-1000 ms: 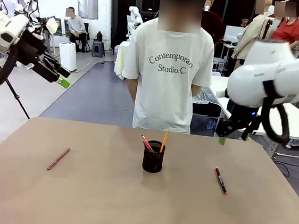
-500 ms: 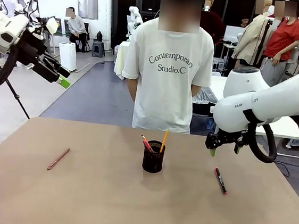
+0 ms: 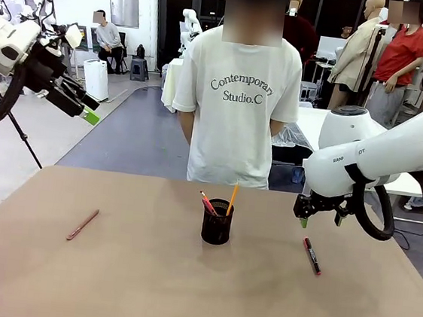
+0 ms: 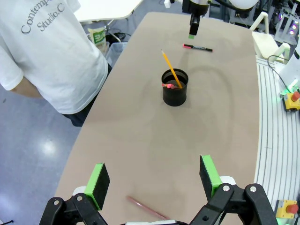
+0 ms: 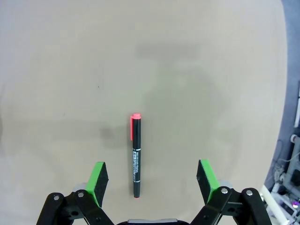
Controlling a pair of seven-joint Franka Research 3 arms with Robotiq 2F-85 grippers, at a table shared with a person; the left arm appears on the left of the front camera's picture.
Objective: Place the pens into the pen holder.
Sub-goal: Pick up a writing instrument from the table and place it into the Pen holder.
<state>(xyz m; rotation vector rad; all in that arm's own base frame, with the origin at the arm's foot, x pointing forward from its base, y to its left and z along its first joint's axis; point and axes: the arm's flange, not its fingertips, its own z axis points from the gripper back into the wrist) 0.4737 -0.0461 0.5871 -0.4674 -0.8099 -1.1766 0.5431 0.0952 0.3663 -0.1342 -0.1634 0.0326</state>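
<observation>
The right jaws are standing wide open and empty, hovering over the marker (image 5: 135,157). In the wrist view it is lying flat on the table (image 3: 145,288) between the green pads (image 5: 97,180), its red cap pointing to 12 o'clock. The left jaws are also gaping open and empty, hanging high off the table's left edge, at 10 o'clock from the holder (image 3: 217,222). The holder is standing upright mid-table, carrying a pencil (image 3: 232,198) and a red pen (image 3: 207,203). The marker is lying at 3 o'clock from it, well apart, and a pink pen (image 3: 83,224) is lying at 9 o'clock. A person (image 3: 236,108) is standing at 12 o'clock.
</observation>
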